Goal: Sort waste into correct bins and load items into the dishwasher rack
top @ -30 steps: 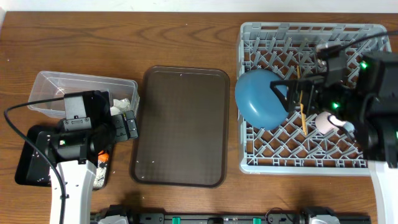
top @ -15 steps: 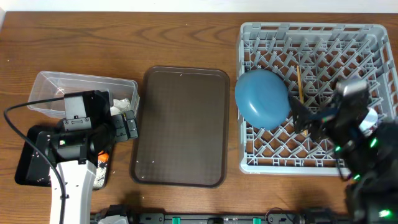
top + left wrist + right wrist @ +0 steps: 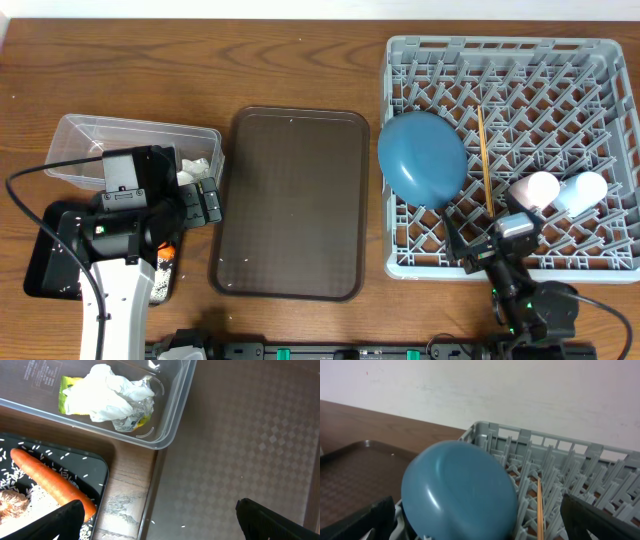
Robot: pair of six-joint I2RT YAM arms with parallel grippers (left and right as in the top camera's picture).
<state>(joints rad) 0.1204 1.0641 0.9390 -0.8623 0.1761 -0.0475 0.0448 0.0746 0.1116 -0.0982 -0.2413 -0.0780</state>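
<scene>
You're looking at a robotics lab bench, not a home kitchen: bare wooden tabletop [image 3: 300, 60], plain white wall [image 3: 520, 390] behind, a grey dishwasher rack [image 3: 500, 45] sitting straight on the wood, a white robot arm [image 3: 118, 300] trailing its cable, and a black mounting rail [image 3: 300, 352] along your near edge.

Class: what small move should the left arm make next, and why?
Probably withdraw the left gripper toward rest: its fingers are open and hold nothing, the wrapper lies in the clear tub, the carrot in the black tray.
</scene>
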